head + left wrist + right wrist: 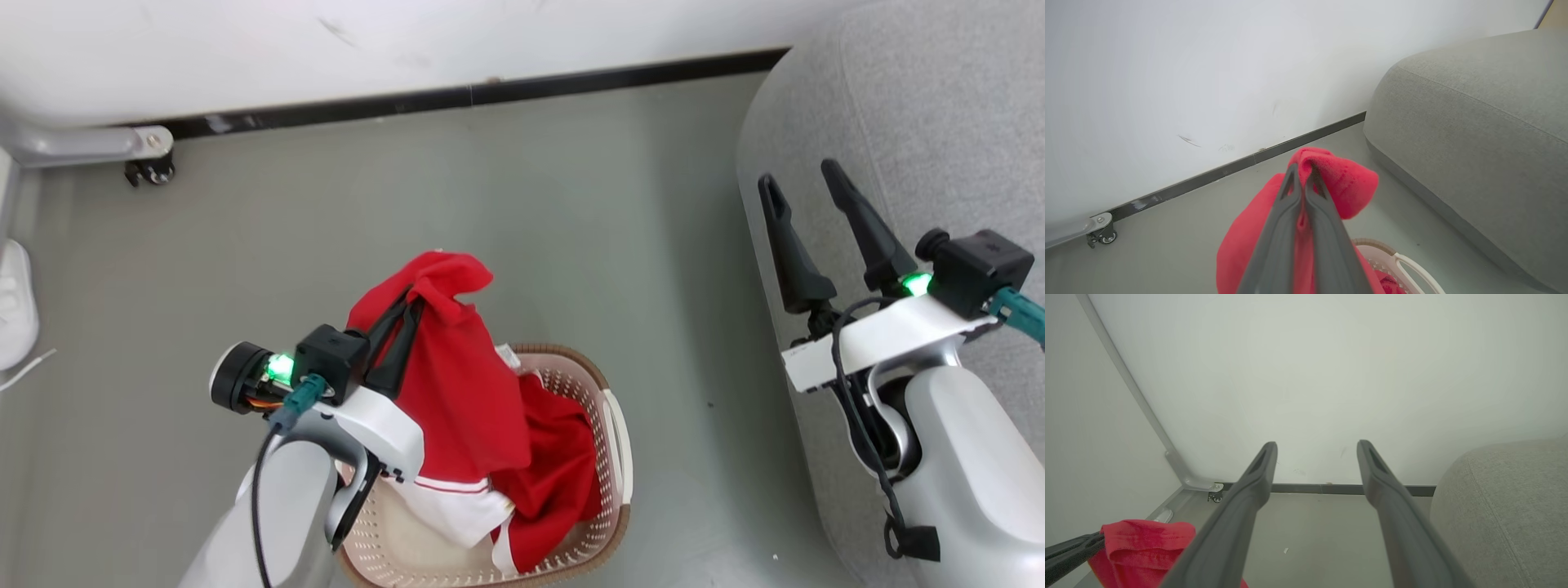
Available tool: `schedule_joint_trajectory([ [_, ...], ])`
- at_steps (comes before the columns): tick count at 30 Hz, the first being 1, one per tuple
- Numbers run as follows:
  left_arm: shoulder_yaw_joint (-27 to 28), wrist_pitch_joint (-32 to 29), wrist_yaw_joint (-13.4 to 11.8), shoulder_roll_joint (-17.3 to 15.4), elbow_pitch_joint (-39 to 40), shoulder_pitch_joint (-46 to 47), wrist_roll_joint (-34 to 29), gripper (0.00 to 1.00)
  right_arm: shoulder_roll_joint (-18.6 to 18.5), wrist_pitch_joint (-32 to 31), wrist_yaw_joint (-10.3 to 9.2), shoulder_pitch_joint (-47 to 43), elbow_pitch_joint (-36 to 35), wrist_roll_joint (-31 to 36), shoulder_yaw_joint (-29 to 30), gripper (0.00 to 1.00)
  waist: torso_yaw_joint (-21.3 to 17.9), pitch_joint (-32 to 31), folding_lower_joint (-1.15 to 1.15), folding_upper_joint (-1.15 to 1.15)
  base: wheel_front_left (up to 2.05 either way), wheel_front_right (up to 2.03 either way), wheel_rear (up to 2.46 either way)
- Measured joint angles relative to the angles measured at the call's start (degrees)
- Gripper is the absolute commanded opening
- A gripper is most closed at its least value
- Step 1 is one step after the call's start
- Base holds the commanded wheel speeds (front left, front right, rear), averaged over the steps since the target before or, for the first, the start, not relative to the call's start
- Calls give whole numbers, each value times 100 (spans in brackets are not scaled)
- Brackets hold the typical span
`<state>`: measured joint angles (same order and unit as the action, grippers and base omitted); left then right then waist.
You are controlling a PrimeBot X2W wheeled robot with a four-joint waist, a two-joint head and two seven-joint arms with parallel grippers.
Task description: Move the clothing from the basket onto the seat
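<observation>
Left tool (411,300), lower centre of my head view, is clamped on a red garment (461,384), raised over the basket (618,425) with its white hem hanging inside beside the second garment (559,465). I read the right tool (798,175) as wide apart, empty, over the seat (898,98) edge at right

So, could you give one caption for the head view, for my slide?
Left gripper shut on a red garment hanging over the basket; right gripper open by the seat.

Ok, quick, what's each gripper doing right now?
Left gripper: shut on the red garment.
Right gripper: open, holding nothing.
</observation>
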<state>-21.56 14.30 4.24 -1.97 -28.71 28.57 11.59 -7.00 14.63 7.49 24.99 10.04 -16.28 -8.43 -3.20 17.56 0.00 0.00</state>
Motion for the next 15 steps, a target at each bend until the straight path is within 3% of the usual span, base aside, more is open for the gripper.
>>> schedule_joint_trajectory([
  [15,19,0,97,0,580,-231,226,0,-132,0,0,-437,63,-193,-413,100,142,-631,0,0,0,0,0],
])
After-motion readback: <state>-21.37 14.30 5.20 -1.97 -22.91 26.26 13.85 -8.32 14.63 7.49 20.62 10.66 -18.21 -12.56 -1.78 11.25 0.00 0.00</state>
